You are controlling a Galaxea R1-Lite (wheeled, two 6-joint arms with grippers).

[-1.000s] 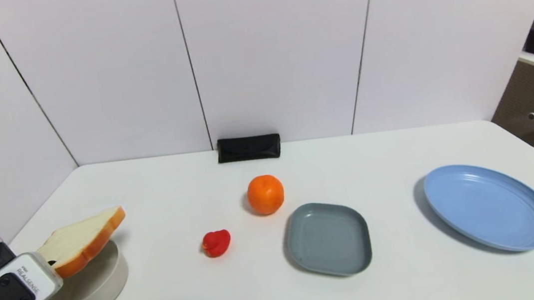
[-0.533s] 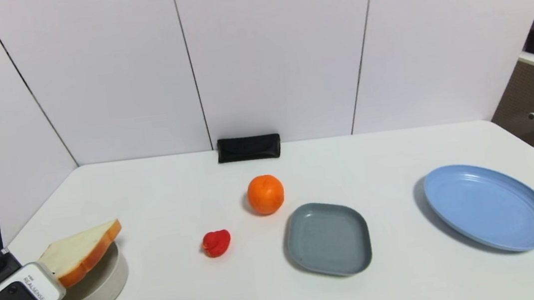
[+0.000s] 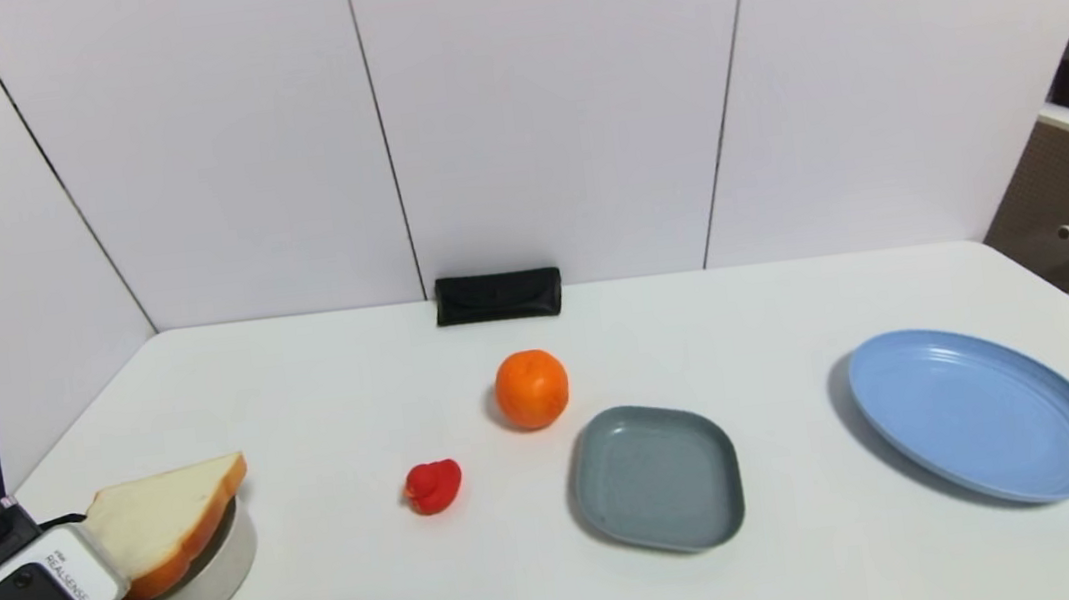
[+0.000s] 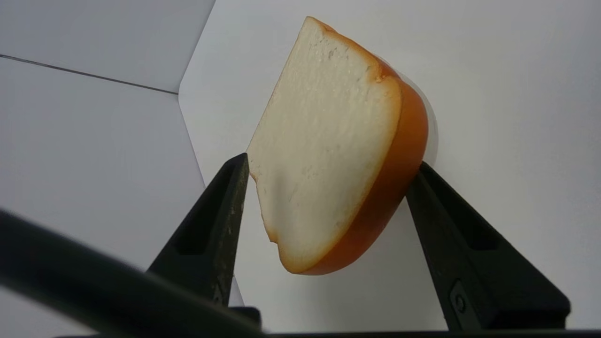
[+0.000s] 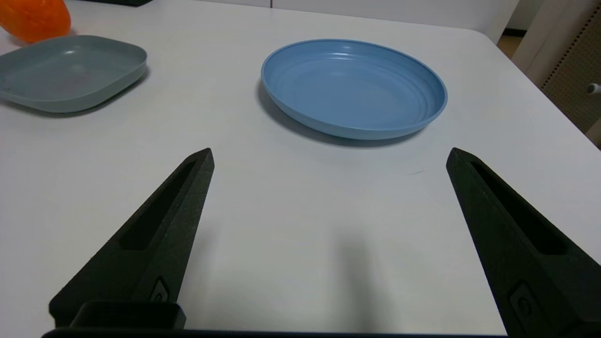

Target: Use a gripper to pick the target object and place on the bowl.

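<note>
Toast hides the bowl's mouth, between left end effector fingers.

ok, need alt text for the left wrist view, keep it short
A thick slice of toast bread, pale cream face with orange-brown crust, sits between the two black fingers of the left tool. The fingers stand spread at its two sides, with a thin gap showing at one. Behind is the white table and a wall panel.

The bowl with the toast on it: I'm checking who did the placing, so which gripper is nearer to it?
Left. The left gripper is right at the bowl, its fingers flanking the toast lying on the rim. The right gripper hovers far off, near the blue plate.
</note>
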